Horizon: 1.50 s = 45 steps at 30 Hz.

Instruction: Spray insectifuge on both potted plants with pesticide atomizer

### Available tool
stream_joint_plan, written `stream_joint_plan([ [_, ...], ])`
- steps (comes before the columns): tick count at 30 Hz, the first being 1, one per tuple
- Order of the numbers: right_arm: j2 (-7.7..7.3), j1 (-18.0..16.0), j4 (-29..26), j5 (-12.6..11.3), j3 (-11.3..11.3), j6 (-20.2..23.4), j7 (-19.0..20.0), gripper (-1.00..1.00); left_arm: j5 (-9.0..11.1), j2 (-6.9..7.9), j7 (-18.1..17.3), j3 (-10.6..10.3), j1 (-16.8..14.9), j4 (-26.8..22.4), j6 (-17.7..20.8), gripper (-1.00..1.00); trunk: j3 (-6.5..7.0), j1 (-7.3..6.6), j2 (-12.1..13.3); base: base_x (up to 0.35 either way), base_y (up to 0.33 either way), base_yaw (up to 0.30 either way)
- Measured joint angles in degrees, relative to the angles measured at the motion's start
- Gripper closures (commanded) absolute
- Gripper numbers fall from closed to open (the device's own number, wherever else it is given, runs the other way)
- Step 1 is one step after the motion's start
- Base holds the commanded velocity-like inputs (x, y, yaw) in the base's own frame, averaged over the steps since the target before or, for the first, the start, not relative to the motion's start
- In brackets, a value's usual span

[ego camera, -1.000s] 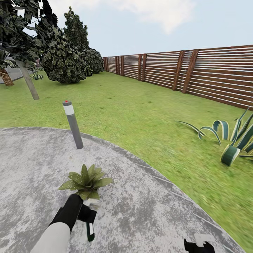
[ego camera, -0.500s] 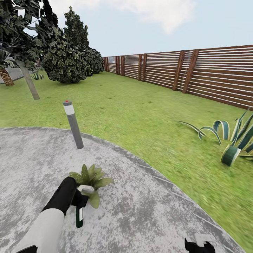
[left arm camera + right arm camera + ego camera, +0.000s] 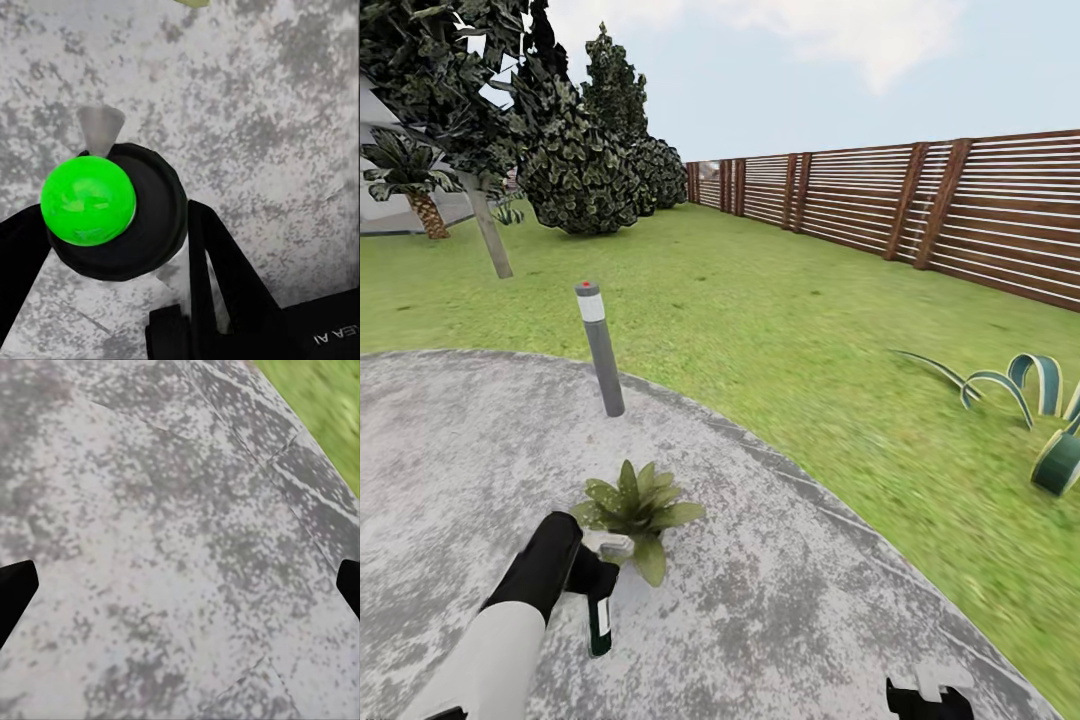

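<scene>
- Your left gripper (image 3: 598, 580) clamped the pesticide atomizer (image 3: 599, 622), apparently hanging downward.
- The potted plant (image 3: 639, 505) lay just ahead.
- Your right gripper (image 3: 927, 698) stood open.

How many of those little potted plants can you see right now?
1. A small potted plant sits on the stone patio, just beyond the left gripper holding the spray bottle, with the grey lamp post behind it. A second may be outside the picture.
</scene>
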Motion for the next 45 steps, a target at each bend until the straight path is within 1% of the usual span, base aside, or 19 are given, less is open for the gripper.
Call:
stream_joint_plan([
  [5,-0.04,0.0,0.0,0.1,0.0,0.07,0.0,-1.0,2.16,-0.52,0.9,0.03,0.47,2.54,-5.31,1.0,0.0,0.0,0.0,0.0,0.0,0.003],
  [6,-0.04,0.0,0.0,0.11,0.03,0.07,0.0,-1.0,3.84,-0.58,2.89,0.01,0.59,4.3,-6.98,1.0,0.0,0.0,0.0,0.0,0.0,0.0],
  [7,-0.05,0.0,0.0,0.11,0.02,0.07,0.0,-1.0,4.84,-0.6,4.62,0.01,0.63,5.26,-7.83,1.0,0.0,0.0,0.0,0.0,0.0,0.0],
  [8,-0.05,0.0,0.0,0.11,0.01,0.07,0.0,-1.0,6.78,-0.61,7.72,0.0,0.68,6.78,-9.11,1.0,0.0,0.0,0.0,0.0,0.0,0.0],
  [10,-0.05,0.0,0.0,0.08,0.01,0.07,0.02,-1.0,12.03,-0.63,14.91,-0.08,0.72,10.76,-12.57,1.0,0.0,0.0,0.0,0.0,0.0,0.0],
  [11,-0.05,0.0,0.0,0.07,0.04,0.07,0.01,-1.0,13.95,-0.68,17.32,-0.08,0.72,11.94,-13.73,1.0,0.0,0.0,0.0,0.0,0.0,0.0],
  [12,-0.05,0.0,0.01,0.09,0.06,0.07,0.02,-1.0,16.68,-1.0,20.45,-0.08,0.73,13.26,-15.02,1.0,0.0,0.0,0.0,0.0,0.0,0.0],
  [14,-0.05,0.0,0.04,0.08,0.07,0.07,0.01,-1.0,20.47,-1.94,24.08,-0.07,0.73,15.13,-16.3,1.0,0.0,0.0,0.0,0.0,0.0,0.0],
  [15,-0.05,0.0,0.04,0.08,0.06,0.08,0.0,-1.0,21.35,-2.18,25.09,-0.07,0.72,15.73,-16.83,1.0,0.0,0.0,0.0,0.0,0.0,0.0],
  [17,-0.05,0.0,0.02,0.08,0.07,0.08,0.0,-1.0,22.64,-2.48,26.68,-0.07,0.72,16.54,-19.08,1.0,0.0,0.0,0.0,0.0,0.0,0.0],
  [19,-0.05,0.0,0.01,0.09,0.07,0.07,0.0,-1.0,22.9,-2.26,27.22,-0.08,0.73,16.77,-20.71,1.0,0.0,0.0,0.0,0.0,0.0,0.0],
  [28,-0.05,0.0,0.08,0.11,0.08,0.07,0.0,-1.0,23.18,1.15,26.8,1.11,3.75,16.03,-21.72,1.0,0.0,0.0,0.0,0.0,0.0,0.0],
  [31,-0.05,0.0,0.09,0.11,0.09,0.07,0.02,-1.0,23.53,0.49,26.71,1.28,3.93,15.97,-21.7,1.0,0.0,0.0,0.0,0.0,0.0,0.0],
  [33,-0.05,0.0,0.09,0.09,0.09,0.07,0.02,-1.0,24.83,-1.07,26.71,1.3,3.78,15.6,-21.64,1.0,0.0,0.0,0.0,0.0,0.0,0.0],
  [34,-0.01,0.0,0.09,0.05,0.09,0.07,0.03,-1.0,26.7,-2.07,26.76,1.26,3.58,14.66,-21.61,1.0,0.0,0.0,0.0,0.0,0.0,0.0],
  [35,0.02,0.0,0.09,0.04,0.09,0.07,0.02,-1.0,27.71,-2.45,26.8,1.24,3.45,13.72,-21.61,1.0,0.0,0.0,0.0,0.0,0.0,0.0],
  [38,0.04,0.0,0.09,0.03,0.09,0.07,0.0,-1.0,31.33,-2.9,26.98,1.08,3.18,12.37,-21.55,1.0,0.0,0.0,0.0,0.0,0.0,0.0],
  [40,0.04,0.0,0.09,0.03,0.09,0.07,0.0,-1.0,31.92,-2.94,27.31,0.89,3.17,12.14,-21.48,1.0,0.0,0.0,0.0,0.0,0.0,0.068],
  [45,0.12,-0.01,0.1,0.03,0.09,0.07,-0.01,-1.0,32.09,-2.2,29.64,1.1,3.78,12.17,-21.51,1.0,0.0,0.0,0.0,0.0,0.0,0.233],
])
